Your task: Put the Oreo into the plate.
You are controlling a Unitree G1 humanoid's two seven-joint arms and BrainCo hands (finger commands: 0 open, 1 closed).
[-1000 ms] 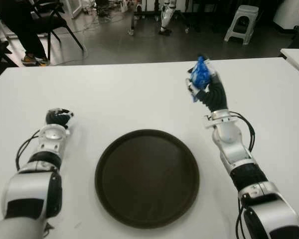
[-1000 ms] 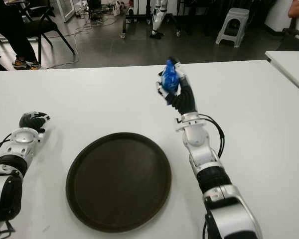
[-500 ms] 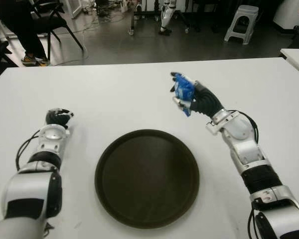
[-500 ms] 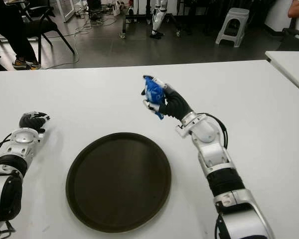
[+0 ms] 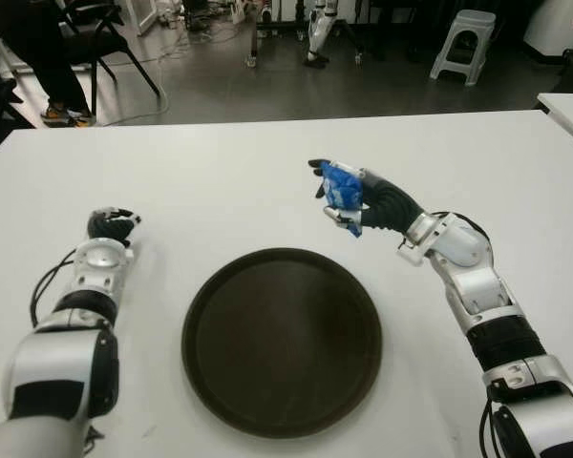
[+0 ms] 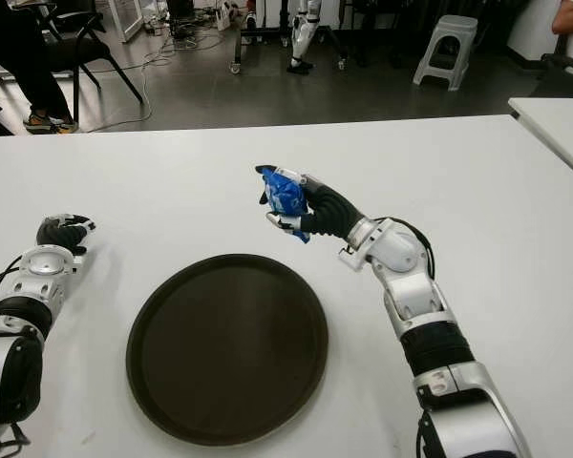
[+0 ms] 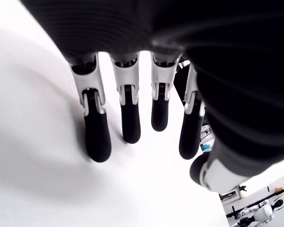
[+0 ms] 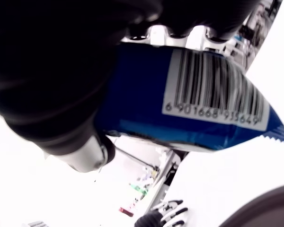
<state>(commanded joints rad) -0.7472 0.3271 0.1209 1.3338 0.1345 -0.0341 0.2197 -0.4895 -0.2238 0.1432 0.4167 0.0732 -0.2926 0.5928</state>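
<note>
Oreo packet (image 5: pixel 342 186) pinched in curled right hand (image 5: pixel 368 198) fingers above table (image 5: pixel 229 181), beyond plate (image 5: pixel 282 339); left hand (image 5: pixel 110 227) fingers spread, empty.

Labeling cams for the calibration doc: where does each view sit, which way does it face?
Left eye view: on the head, looking forward and down at the white table; shows both arms, left hand left of the plate.
Right eye view: same head, slightly offset; same scene, right hand holding the Oreo pack beyond the plate.
Left wrist view: on the left wrist, facing its own spread fingers above the table.
Right wrist view: on the right wrist, facing the gripped pack's barcode.
Shared: right wrist and eye views all show the pack and plate.
</note>
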